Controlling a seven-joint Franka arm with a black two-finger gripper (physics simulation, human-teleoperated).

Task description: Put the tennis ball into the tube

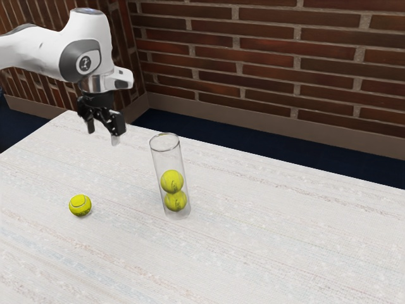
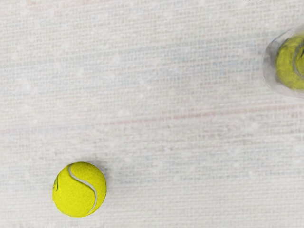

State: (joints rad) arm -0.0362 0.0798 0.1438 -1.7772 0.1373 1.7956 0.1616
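Overhead, the pincer hangs open and empty.
Its fingers stand wide apart, pointing down above the worktop, toward the corner at the exterior view's upper left; the hand is about level, the white arm reaching in from that view's left and bending down at the wrist. Below the pincer, the loose tennis ball rests on the worktop, well apart from the clear tube, which stands upright with two balls stacked inside.
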